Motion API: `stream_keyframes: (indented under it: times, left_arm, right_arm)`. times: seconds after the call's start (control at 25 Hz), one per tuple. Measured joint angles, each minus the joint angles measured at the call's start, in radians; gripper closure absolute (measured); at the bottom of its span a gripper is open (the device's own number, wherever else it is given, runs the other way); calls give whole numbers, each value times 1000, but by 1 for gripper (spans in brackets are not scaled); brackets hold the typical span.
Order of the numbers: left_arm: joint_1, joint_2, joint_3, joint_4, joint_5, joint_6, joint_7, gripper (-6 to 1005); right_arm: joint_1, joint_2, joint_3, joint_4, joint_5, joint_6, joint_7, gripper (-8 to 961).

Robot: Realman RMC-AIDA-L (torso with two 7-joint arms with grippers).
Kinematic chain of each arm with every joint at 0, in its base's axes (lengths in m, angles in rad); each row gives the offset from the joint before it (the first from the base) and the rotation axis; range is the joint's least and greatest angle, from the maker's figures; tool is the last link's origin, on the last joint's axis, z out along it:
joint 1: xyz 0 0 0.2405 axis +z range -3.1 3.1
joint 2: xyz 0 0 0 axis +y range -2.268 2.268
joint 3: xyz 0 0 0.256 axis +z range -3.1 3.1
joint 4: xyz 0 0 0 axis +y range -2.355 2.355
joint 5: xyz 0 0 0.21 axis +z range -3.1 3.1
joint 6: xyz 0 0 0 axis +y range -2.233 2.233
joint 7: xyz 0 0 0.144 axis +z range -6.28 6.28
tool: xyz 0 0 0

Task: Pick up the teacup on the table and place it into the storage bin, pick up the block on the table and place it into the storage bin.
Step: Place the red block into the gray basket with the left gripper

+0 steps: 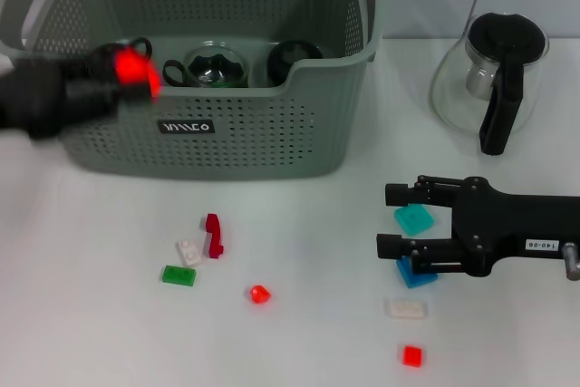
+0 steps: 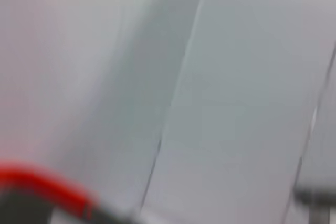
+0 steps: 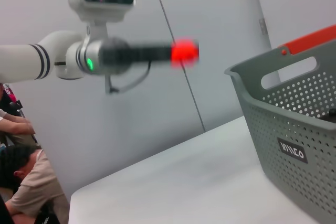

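Now, head view: left gripper pinches a red block over the storage bin front-left rim; teacup inside, upright. Next: carry inward, release. Right gripper, spread, hovers over worktop. Left wrist: blur only. Right wrist: block's long axis can't tell.

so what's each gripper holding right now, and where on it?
Left gripper, above the storage bin: a red block between its fingers, hold point blurred. Right gripper: nothing, fingers open over the turquoise block.
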Motion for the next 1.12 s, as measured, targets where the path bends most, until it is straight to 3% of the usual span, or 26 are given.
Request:
stream_keyframes:
  times: [0.16,0.32,0.4,0.52,0.68,0.96,1.12]
  left_arm:
    - [-40,6,-3,-8,-202,-37,-167,584]
    - [-103,24,39,9,-227,-156,-287,581]
    - [-130,44,113,13,-218,-247,-341,579]
    - [-167,62,232,47,-132,-377,-415,577]
    - [-225,63,377,95,91,-527,-528,575]
    - [-300,46,604,103,350,-696,-738,570]
    - [-316,21,657,104,455,-766,-793,567]
  right_arm:
    - [0,1,0,0,0,5,0,117]
    - [0,1,0,0,0,6,0,117]
    - [0,2,0,0,0,6,0,117]
    - [1,4,0,0,0,6,-1,117]
    - [2,5,0,0,0,7,-1,117]
    - [4,6,0,0,0,8,-1,118]
    - [5,6,0,0,0,8,-1,118]
